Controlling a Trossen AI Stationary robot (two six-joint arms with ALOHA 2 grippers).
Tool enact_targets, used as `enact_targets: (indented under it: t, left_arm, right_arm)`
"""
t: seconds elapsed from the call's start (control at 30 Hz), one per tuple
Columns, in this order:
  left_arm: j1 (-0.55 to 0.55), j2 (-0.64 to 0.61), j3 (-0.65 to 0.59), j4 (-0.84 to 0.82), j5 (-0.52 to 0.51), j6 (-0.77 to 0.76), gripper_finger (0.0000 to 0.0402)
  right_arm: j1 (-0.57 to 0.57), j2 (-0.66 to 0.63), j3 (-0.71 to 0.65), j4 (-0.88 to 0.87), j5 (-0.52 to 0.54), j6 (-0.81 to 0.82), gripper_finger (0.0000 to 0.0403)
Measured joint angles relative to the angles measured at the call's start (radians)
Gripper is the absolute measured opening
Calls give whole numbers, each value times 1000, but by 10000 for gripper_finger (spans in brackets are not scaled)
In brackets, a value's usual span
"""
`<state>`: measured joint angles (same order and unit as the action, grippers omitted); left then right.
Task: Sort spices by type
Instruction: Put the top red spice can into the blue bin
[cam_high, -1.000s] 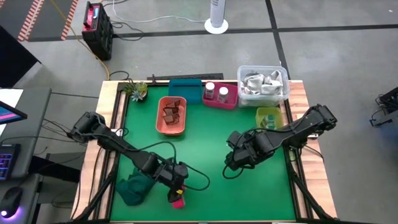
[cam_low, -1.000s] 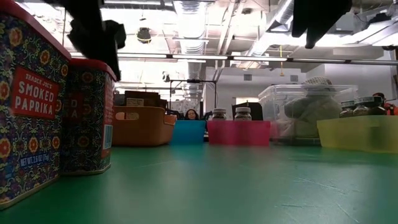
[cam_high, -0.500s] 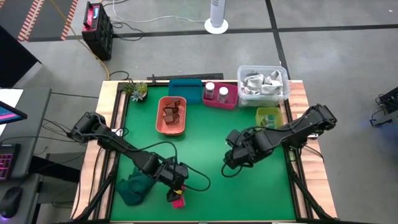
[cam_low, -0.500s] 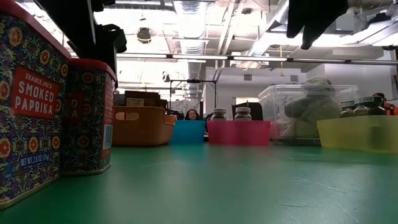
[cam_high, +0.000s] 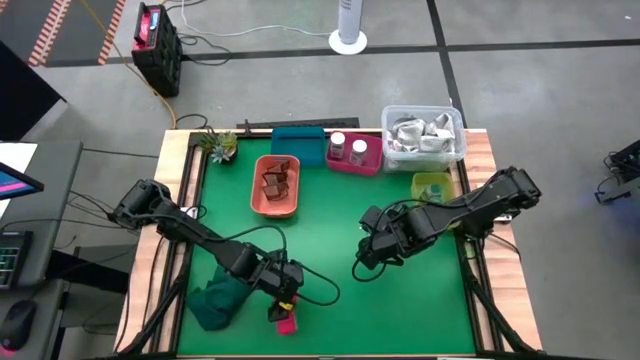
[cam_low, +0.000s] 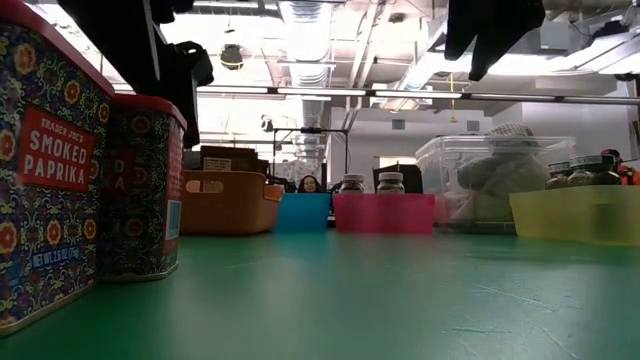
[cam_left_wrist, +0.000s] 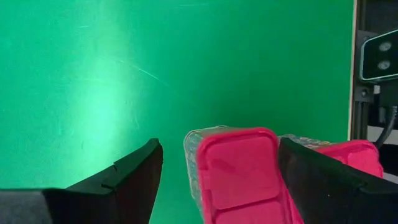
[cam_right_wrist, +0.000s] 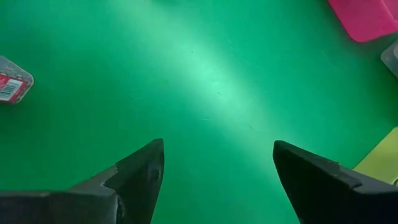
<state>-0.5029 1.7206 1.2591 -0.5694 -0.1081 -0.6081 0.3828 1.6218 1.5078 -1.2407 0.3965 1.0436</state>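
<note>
Two magenta-lidded boxes of smoked paprika (cam_low: 45, 170) stand side by side at the table's front edge. My left gripper (cam_high: 283, 297) hangs just over them, open. In the left wrist view its fingers (cam_left_wrist: 134, 177) straddle the nearer magenta-lidded box (cam_left_wrist: 239, 174), with a strip of mat showing on one side. My right gripper (cam_high: 368, 250) hovers open over bare mat mid-table, holding nothing. Reddish-brown pieces (cam_high: 277, 178) lie in the orange tray (cam_high: 262, 203). Two white-topped jars (cam_high: 347, 148) sit in the magenta bin (cam_high: 370, 165). The greenish jars (cam_high: 434, 191) stand in the yellow bin (cam_high: 420, 180).
A dark green cloth (cam_high: 213, 305) lies crumpled at the front left beside the left arm. At the back stand a teal bin (cam_high: 298, 143), a clear bin (cam_high: 446, 148) of shiny packets and a small plant (cam_high: 220, 145). Wooden rails edge the green mat (cam_high: 330, 220).
My right gripper has drifted a little to the left over the mat. The left gripper has shifted slightly above the boxes. Nothing was taken or let go.
</note>
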Motion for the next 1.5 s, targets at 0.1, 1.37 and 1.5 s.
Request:
enact_targets:
  t: [0.1, 1.37, 1.5]
  left_arm:
    - [9, 0, 0, 4, 0, 9, 300]
    - [-2, 30, -2, 72, -13, -55, 300]
    - [-2, 32, -2, 58, 34, -29, 300]
  right_arm:
    - [-8, 0, 0, -1, 1, -7, 324]
    - [-32, 2, 0, 36, 0, -66, 324]
    - [-32, 2, 0, 52, 0, -73, 324]
